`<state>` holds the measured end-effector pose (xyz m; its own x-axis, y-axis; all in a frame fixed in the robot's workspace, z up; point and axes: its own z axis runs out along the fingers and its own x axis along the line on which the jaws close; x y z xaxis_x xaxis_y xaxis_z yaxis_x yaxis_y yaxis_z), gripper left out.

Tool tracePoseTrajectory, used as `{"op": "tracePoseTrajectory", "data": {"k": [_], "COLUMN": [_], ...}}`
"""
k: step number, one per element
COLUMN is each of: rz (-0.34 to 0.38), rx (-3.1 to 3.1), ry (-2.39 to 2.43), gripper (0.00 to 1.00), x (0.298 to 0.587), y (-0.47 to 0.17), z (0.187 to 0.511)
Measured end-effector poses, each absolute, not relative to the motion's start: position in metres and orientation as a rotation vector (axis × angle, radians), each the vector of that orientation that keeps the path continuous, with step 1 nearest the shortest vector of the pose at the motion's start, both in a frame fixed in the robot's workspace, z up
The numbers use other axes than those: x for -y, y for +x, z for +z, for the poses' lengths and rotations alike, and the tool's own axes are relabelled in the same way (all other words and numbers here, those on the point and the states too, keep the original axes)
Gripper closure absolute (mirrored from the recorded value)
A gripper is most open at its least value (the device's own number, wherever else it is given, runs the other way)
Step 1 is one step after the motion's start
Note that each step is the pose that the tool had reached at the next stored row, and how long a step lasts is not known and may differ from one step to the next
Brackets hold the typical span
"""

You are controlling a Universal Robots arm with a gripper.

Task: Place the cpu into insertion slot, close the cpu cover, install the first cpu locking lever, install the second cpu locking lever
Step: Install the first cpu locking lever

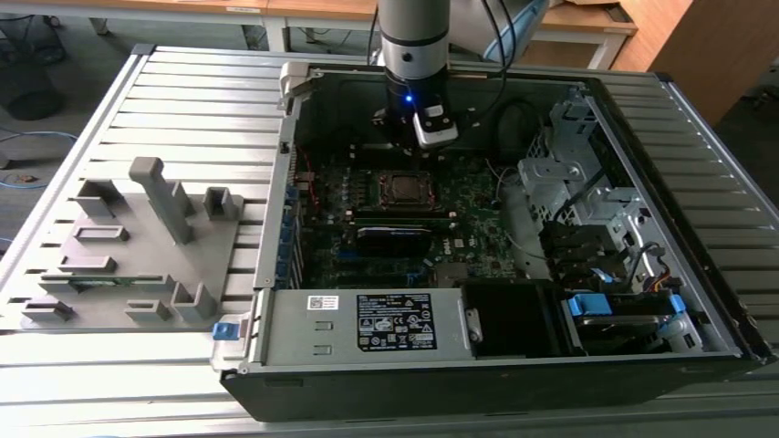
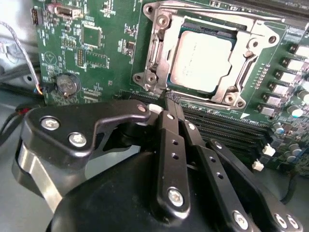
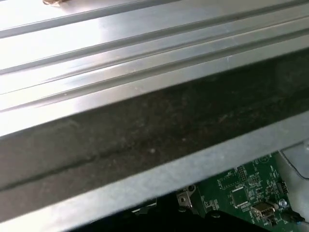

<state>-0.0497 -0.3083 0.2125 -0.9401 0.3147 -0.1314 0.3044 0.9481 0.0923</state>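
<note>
The cpu (image 2: 200, 60), a flat square chip with a dull pale metal face, lies in the insertion slot (image 2: 150, 58) on the green board. The silvery cpu cover (image 2: 241, 63) lies flat around the chip's edges, its cut-out centre showing the chip's face. My gripper (image 2: 169, 102) hovers just beside the socket's near edge, black fingers (image 2: 166, 135) pressed together with nothing between them. In the exterior view the gripper (image 1: 411, 144) hangs inside the open case, just behind the socket (image 1: 402, 188).
The computer case (image 1: 633, 119) has tall walls all round. Long black memory slots (image 2: 227, 130) run beside the socket, and a drive cage (image 1: 572, 182) and cables stand at the exterior view's right. A grey fixture block (image 1: 134, 246) sits on the ribbed table (image 3: 145, 29) to the left.
</note>
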Motion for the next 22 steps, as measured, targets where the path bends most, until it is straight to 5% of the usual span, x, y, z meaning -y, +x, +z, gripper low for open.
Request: {"op": "tracePoseTrajectory", "data": {"k": [22], "rz": [0.083], "rx": [-3.026], "ry": [0.414], "gripper": [0.89], "x": [0.3112], "y": [-0.0493], "z": [0.2114]}}
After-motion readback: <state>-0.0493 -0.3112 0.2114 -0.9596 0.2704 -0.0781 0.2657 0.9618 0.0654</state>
